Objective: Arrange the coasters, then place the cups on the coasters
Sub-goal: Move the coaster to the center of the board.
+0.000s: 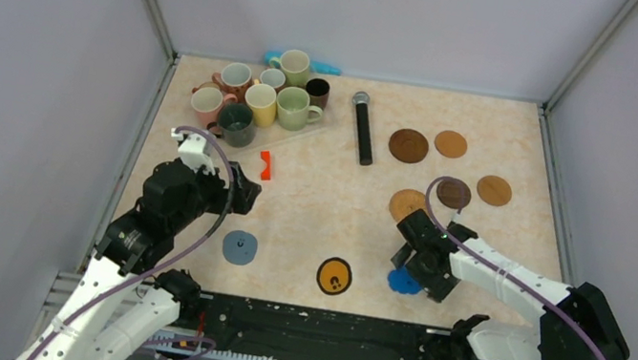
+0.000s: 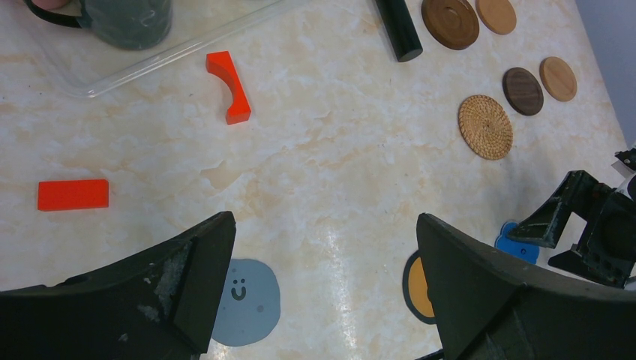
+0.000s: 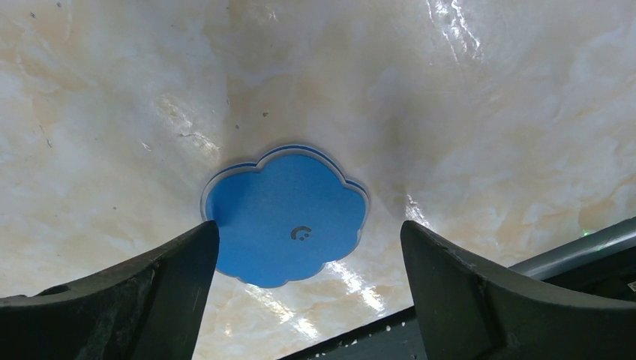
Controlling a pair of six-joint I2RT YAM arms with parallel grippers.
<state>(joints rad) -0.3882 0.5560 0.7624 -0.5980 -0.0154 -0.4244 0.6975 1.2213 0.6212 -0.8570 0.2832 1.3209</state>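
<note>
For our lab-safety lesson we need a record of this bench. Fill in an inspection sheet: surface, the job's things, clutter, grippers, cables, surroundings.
Surface: marbled beige table, no spills seen.
Job's things: cups bunched far left; five brown coasters far right; grey-blue coaster, black-and-yellow coaster and blue scalloped coaster along the near edge.
Clutter: black microphone mid-table; two red-orange pieces near the cups.
Grippers: left gripper open, empty; right gripper open over the blue scalloped coaster.
Cables: a purple cable loops along each arm.
Surroundings: grey walls on three sides.
</note>
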